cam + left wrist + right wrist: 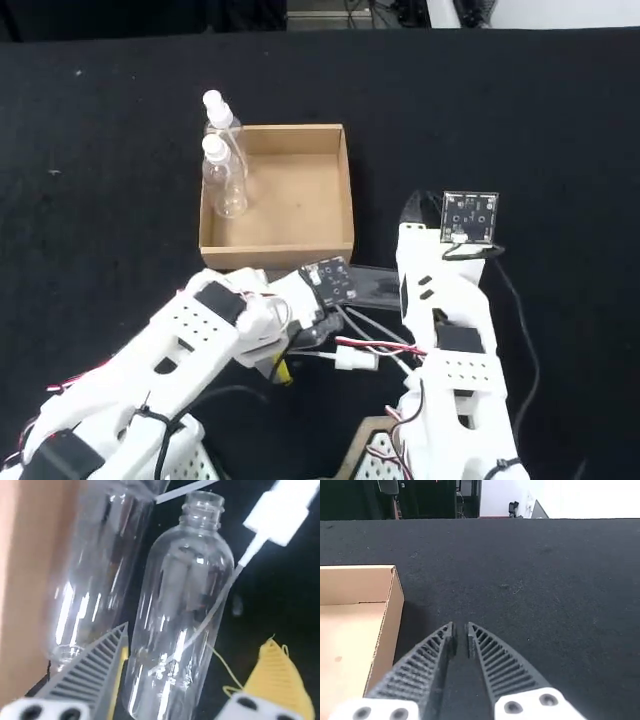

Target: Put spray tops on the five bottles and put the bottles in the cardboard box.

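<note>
While the left tool point(197, 632) stands released, jaws either side of an uncapped bottle point(185, 580) near the cardboard box point(275, 255), the spray top point(280, 515) sits beside the neck, its tube across the bottle. Best to close low and square on the body so the slick plastic cannot roll, leaving the neck free. The right tool point(460, 630), clenched and empty, hovers over the surface point(545, 580).

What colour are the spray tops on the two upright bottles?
White; the spray tops show best in the high view.
</note>
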Controlling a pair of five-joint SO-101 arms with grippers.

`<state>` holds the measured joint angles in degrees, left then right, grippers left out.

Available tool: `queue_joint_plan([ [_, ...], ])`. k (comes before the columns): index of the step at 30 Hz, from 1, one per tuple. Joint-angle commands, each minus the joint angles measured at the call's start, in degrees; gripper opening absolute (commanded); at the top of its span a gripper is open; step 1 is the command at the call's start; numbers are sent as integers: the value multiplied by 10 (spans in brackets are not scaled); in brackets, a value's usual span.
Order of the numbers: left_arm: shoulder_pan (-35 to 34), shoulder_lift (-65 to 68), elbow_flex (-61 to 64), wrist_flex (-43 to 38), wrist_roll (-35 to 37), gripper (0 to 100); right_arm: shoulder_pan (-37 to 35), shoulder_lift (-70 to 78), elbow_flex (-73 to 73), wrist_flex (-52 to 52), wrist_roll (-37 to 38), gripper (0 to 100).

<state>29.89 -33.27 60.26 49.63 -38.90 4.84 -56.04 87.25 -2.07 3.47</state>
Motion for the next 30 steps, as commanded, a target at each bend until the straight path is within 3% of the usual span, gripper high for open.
queue_joint_plan([
  [1, 16, -23, -21, 6, -3, 273, 5, -4, -22, -14, 1, 25],
  [8, 3, -7, -61, 7, 68, 273, -7, -4, -20, -14, 4, 25],
  [12, 0, 25, -61, 4, 68, 272, -9, -4, -21, -14, 4, 25],
  [18, -1, 60, -64, 4, 68, 152, 17, -5, -22, -15, -1, 22],
  [22, 4, 60, -62, 4, 68, 138, 26, -6, -23, -15, -15, 23],
  [30, 0, 59, -100, 92, 67, 137, 25, -4, -27, -15, -19, 25],
])
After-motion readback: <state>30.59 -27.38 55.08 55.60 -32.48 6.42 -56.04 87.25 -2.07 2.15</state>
